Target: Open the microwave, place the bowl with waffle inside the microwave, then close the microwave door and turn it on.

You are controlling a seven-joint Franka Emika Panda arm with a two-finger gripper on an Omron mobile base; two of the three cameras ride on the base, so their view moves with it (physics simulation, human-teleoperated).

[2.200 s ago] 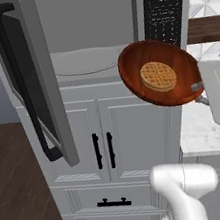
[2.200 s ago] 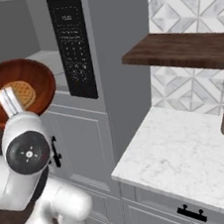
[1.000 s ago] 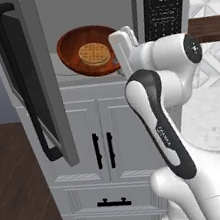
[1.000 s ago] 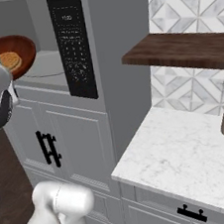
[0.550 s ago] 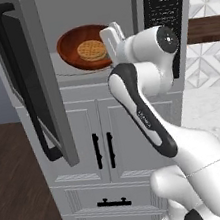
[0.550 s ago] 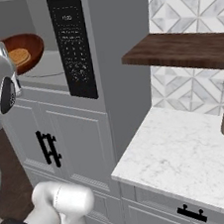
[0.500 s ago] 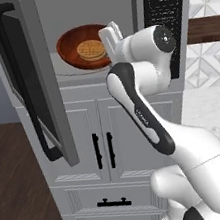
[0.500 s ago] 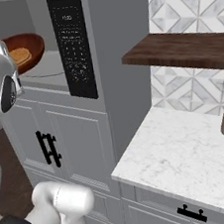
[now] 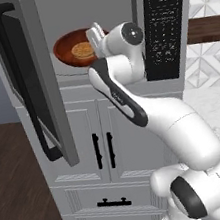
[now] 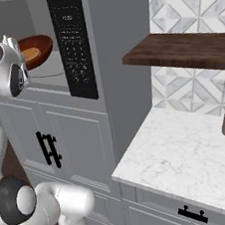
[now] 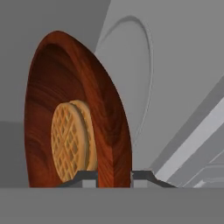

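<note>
The fingers (image 11: 141,176) pinch the near rim of the bowl with waffle (image 11: 74,118), holding it inside the microwave (image 9: 98,28) over the round glass turntable (image 11: 131,65). The microwave door (image 9: 28,80) stands swung open at left.

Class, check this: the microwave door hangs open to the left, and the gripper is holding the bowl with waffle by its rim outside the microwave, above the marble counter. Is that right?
Not quite. The microwave door is open to the left and the gripper is shut on the rim of the bowl with waffle, but the left base view shows the bowl inside the microwave cavity, not above the counter.
</note>
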